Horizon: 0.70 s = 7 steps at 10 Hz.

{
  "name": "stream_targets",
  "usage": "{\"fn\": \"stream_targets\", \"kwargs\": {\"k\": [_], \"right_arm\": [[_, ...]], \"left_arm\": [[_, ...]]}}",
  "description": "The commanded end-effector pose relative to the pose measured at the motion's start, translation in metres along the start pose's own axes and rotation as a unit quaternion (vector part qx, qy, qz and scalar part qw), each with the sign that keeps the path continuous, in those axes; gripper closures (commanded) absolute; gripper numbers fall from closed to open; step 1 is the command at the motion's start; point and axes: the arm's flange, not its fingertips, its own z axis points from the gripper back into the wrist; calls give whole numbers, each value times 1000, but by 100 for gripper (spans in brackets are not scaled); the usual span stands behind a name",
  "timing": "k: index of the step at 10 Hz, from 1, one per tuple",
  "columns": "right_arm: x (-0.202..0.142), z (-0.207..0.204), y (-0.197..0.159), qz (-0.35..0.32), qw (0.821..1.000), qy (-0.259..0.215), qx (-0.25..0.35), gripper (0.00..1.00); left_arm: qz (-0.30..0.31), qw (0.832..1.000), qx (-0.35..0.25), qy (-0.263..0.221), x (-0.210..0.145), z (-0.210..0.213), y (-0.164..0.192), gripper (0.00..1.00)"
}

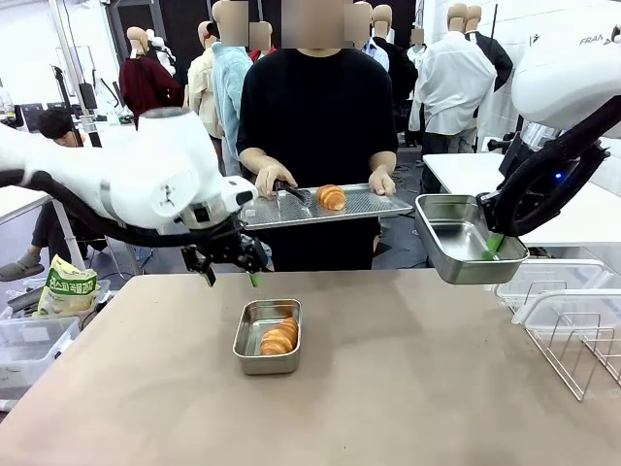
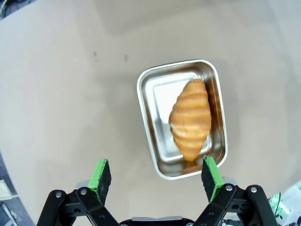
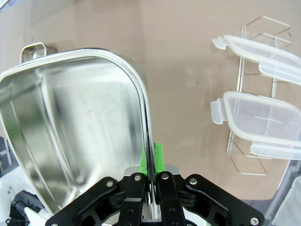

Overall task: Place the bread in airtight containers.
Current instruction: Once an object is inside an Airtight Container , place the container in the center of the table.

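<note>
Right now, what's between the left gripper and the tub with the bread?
Nothing: the left wrist view shows the open left gripper above bare table, the tub with its bread just beyond.

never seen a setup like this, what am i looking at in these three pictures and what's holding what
These are two white robot arms at a table, facing a person. The front picture is taken from between the arms. The other two come from a camera on each arm's wrist, looking along its two fingers. The left gripper is open and empty, hanging over the table near a steel tub that has one roll inside. The right gripper is shut on the wall of a second tub, which is empty and held up in the air. The person holds a flat tray carrying another roll and tongs. Clear lids sit on a wire rack at the right.
</note>
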Motion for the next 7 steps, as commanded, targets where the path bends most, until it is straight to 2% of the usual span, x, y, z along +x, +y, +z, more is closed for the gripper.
{"fn": "stream_targets", "kwargs": {"k": [1,4,6,7], "right_arm": [[0,2,0,-3,1000,-2,2,100],[0,2,0,-3,1000,-2,2,100],[0,2,0,-3,1000,-2,2,100],[0,2,0,-3,1000,-2,2,100]], "left_arm": [[-26,1000,-4,4,-7,17,10,0],[-54,998,-27,-32,-23,48,12,0],[-67,997,-31,-24,-19,46,8,0],[-50,998,-12,-26,-16,52,5,0]]}}
